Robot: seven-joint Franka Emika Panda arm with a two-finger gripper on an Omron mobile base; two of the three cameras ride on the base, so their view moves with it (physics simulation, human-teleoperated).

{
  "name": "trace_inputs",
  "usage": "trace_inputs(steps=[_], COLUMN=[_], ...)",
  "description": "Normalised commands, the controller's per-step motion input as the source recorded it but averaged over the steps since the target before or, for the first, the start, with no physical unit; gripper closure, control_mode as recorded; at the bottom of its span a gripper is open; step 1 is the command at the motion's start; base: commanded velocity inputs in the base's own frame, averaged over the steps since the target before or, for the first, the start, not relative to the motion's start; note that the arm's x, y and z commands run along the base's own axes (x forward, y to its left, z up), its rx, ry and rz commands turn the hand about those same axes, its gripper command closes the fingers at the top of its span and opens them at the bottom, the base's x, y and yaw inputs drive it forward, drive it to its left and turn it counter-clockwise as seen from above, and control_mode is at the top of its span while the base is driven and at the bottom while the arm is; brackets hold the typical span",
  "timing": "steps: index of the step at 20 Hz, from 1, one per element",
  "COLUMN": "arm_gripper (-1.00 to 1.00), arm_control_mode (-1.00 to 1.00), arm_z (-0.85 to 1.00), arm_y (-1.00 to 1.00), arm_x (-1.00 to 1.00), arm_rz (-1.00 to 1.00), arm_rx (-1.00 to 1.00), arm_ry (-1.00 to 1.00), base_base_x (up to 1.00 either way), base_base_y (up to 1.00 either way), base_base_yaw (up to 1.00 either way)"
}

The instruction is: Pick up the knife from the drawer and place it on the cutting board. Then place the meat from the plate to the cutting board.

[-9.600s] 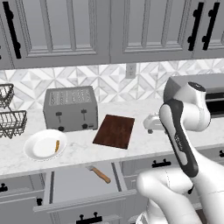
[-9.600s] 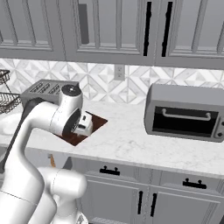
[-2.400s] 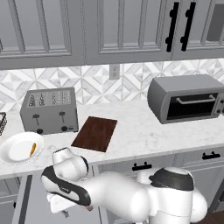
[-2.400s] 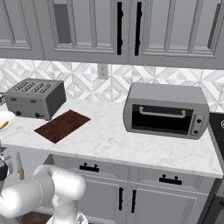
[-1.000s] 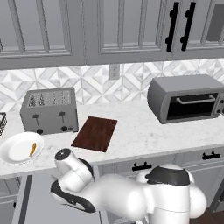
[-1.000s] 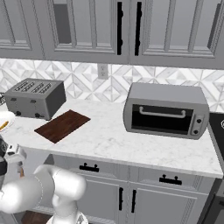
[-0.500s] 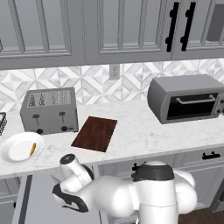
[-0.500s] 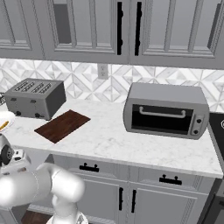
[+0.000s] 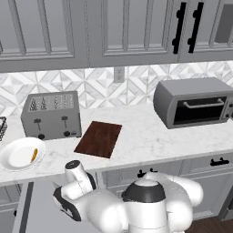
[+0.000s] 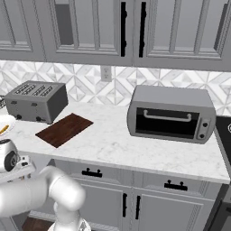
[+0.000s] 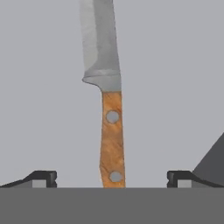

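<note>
A: Tool status?
B: Tool (image 11: 112,178) is spread wide, nothing held. Hand view has one fingertip (image 11: 41,177) on each side of the knife (image 11: 108,109), both clear of the handle. Can't tell if they touch the drawer (image 11: 175,65) floor.

A: Knife pose?
B: Flat on the grey drawer floor, handle toward the tool, blade pointing away. Handle sits midway between the tips.

A: Arm?
B: Folded low in front of the cabinets, wrist down at the open drawer (image 9: 36,205) below the tabletop (image 9: 150,141) edge, per the left base view.

A: Rest of the task items?
B: Board (image 9: 98,138) is on the tabletop just right of the toaster (image 9: 51,114), bare. Plate (image 9: 13,157) is left of the board, in front of the toaster, near the front edge. Meat (image 9: 33,155) lies on the plate's right half. Right base view shows the board (image 10: 64,129) too.

A: Anything else?
B: Toaster oven (image 9: 193,101) well to the right, door closed.
</note>
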Motion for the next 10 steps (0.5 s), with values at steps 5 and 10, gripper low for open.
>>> trace_inputs(steps=[5,10], arm_gripper=[-1.00,-1.00], arm_control_mode=[-1.00,-1.00], arm_z=[-0.23,-0.29], arm_y=[0.00,0.00], arm_x=[0.03,0.00], arm_rz=[0.09,0.08], arm_rx=[0.00,0.00], arm_ry=[0.04,0.03], base_base_x=[0.00,0.00], base_base_y=[0.00,0.00], base_base_yaw=[0.00,0.00])
